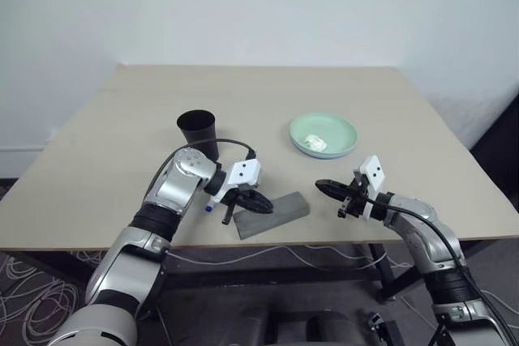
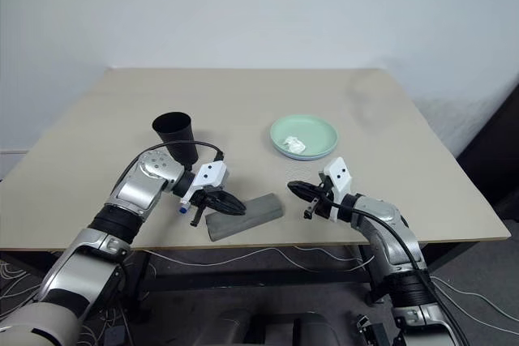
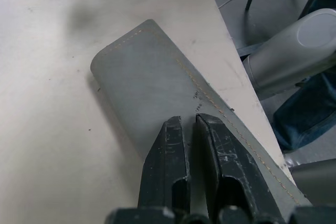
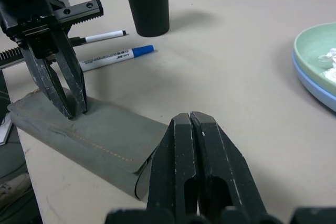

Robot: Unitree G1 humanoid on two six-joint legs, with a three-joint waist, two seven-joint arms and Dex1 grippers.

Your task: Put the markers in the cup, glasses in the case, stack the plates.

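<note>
Left end effector (image 4: 73,109): we saw its two black fingers drawn nearly together, with a thin gap between them and nothing held; the tips pointed down onto the case, touching or almost touching its top near one end.
Right end effector (image 1: 323,187): we found the fingers pressed fully together and empty, hovering above the desk between the case and the plates, clear of both.
Case (image 1: 272,214): we noted it lying flat and closed near the front edge of the desk, a grey oblong with a stitched seam along one long side, set at a slant.
Glasses: we could not tell where they were, since the case was shut.
Markers: we saw both lying on the desk side by side between the cup and the case, the blue-capped marker (image 4: 116,56) nearer the case and the black-capped marker (image 4: 103,36) nearer the cup; neither was in the cup.
Cup (image 1: 198,131): we saw it standing upright on the desk, behind the left arm and well apart from the plates.
Plates (image 1: 324,137): we saw the mint green one stacked on the light blue one, whose rim showed beneath it, to the right of the cup.
Paper wad (image 1: 315,143): we noted it lying small and white inside the green plate.
Desk (image 1: 268,91): we saw a plain beige top.
</note>
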